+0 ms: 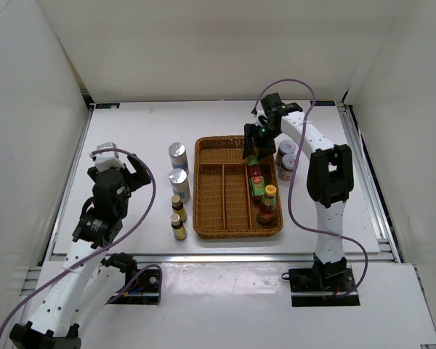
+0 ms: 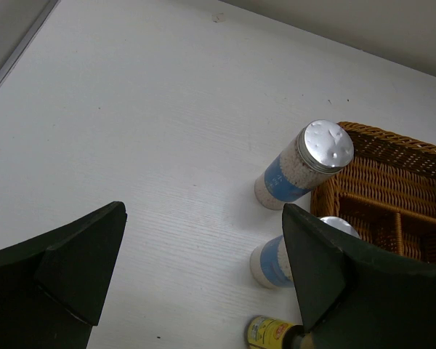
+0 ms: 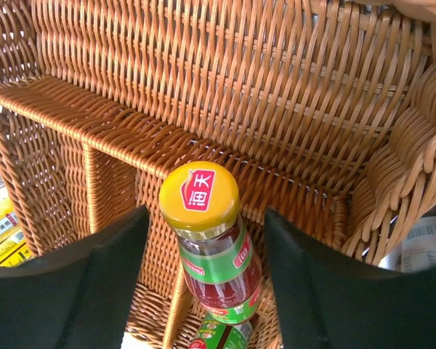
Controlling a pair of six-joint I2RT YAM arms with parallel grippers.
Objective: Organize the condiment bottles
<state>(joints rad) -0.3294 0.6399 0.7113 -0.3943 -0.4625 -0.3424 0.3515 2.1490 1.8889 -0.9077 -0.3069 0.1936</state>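
Two sauce bottles [image 1: 267, 206] sit in the tray [image 1: 209, 196]; six containers [image 1: 178, 156] remain at its 3 and 9 o'clock. I see left gripper [image 2: 203, 218] and right gripper [image 3: 205, 218] jaws spread, empty.

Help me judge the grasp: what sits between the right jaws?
A yellow-capped red bottle in the tray, with a gap to each jaw of the right gripper. The right wrist view shows it.
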